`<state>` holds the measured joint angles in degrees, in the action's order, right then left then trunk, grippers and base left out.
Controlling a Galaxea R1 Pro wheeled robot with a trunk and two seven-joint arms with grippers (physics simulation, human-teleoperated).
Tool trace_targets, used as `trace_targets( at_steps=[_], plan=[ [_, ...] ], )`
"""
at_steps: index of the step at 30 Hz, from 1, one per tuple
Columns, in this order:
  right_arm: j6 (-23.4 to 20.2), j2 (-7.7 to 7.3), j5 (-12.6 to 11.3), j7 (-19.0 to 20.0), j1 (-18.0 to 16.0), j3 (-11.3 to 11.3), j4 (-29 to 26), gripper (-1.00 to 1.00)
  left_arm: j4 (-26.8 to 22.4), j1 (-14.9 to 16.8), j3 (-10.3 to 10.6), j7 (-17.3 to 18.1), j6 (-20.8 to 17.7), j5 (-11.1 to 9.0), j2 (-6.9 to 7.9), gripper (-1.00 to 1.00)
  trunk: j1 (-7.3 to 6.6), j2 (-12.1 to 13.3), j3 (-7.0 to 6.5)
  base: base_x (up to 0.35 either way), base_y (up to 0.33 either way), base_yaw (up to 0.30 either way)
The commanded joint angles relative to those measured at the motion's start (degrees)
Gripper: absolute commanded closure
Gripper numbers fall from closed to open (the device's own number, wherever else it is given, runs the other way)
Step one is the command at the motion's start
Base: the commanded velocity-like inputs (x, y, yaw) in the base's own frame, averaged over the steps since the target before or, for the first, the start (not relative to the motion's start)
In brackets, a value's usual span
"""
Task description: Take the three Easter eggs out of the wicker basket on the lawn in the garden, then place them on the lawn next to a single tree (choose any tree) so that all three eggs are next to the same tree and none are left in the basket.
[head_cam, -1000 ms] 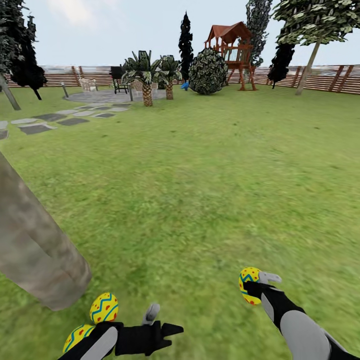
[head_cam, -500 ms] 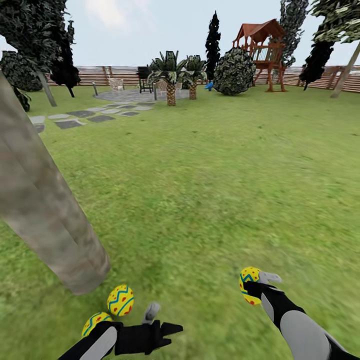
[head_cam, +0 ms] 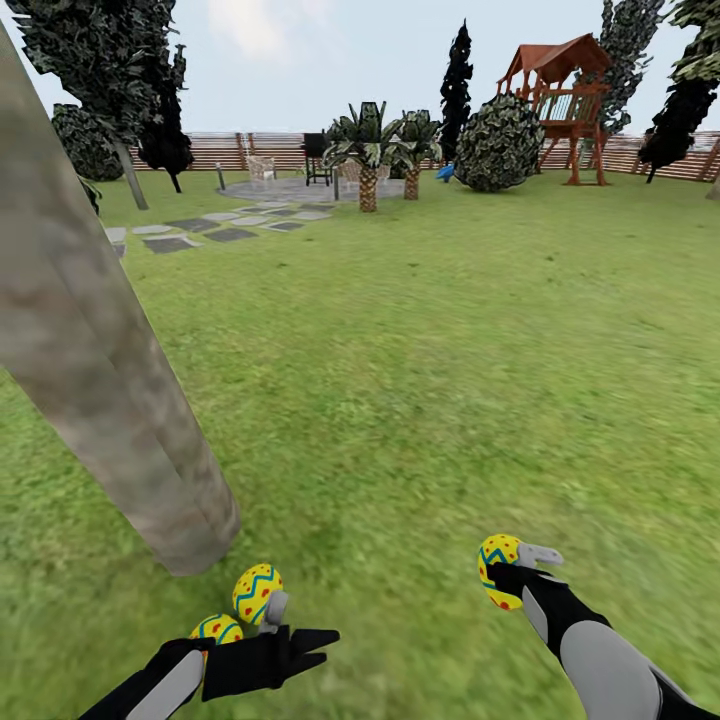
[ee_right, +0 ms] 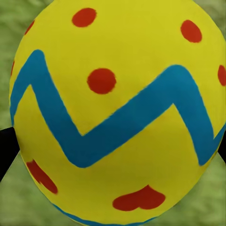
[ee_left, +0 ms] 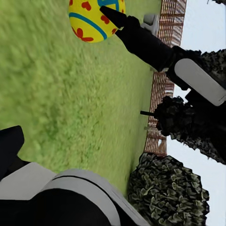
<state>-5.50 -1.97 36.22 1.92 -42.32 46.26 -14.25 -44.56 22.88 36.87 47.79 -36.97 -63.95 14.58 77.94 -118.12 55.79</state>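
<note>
Head view: my right gripper [head_cam: 500, 572] pinches one Easter egg [head_cam: 497, 570] between its fingers, held above the lawn [head_cam: 420, 380] toward the near edge of the grass as I see it. In the right wrist view the held egg [ee_right: 115, 113] looms close, yellow with a blue zigzag band and red dots, and a dark fingertip shows at each of its flanks, touching it.

My left gripper [head_cam: 290, 625] hangs low just beside the foot of the tree [head_cam: 110, 370]; its fingers are spread, with nothing between them. Two further eggs lie on the grass near the trunk base: the upper egg [head_cam: 257, 592] sits just beside the pale grey part on the left gripper, and I cannot tell whether they touch; the lower egg [head_cam: 216, 629] is partly hidden by my left arm.

In the left wrist view I see the right arm holding its egg [ee_left: 95, 20] over the grass, with the wooden fence [ee_left: 162, 70] beyond.

Far lawn edge: stepping-stone path [head_cam: 215, 226], palm-like plants [head_cam: 385, 150], round shrub [head_cam: 498, 142], play structure [head_cam: 560, 95].
</note>
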Motion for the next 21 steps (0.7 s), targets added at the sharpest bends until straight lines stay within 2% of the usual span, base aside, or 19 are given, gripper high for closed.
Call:
trace_targets(
  at_steps=[1, 5, 21],
  plan=[
    [-0.2, 0.03, 0.5, 0.2, 0.0, 0.4, -0.1, 1.0, 0.0, 0.0, 0.2, 0.0, -0.4, -0.6, 0.08, -1.0, -0.01, 0.0, 0.04, 0.0, 0.0, 0.002],
    [-0.1, 0.1, 0.3, 0.1, 0.0, 0.4, -0.2, 1.0, 0.0, 0.0, 0.2, 0.0, -0.4, -0.6, 0.64, -1.0, -0.01, 0.0, 0.04, 0.0, 0.0, 0.143],
    [-0.1, 0.12, 0.3, 0.1, 0.0, 0.4, -0.1, 1.0, 0.1, 0.0, 0.2, 0.0, -0.4, -0.6, 0.71, -1.0, -0.01, 0.0, 0.04, 0.0, 0.0, 0.289]
  ],
)
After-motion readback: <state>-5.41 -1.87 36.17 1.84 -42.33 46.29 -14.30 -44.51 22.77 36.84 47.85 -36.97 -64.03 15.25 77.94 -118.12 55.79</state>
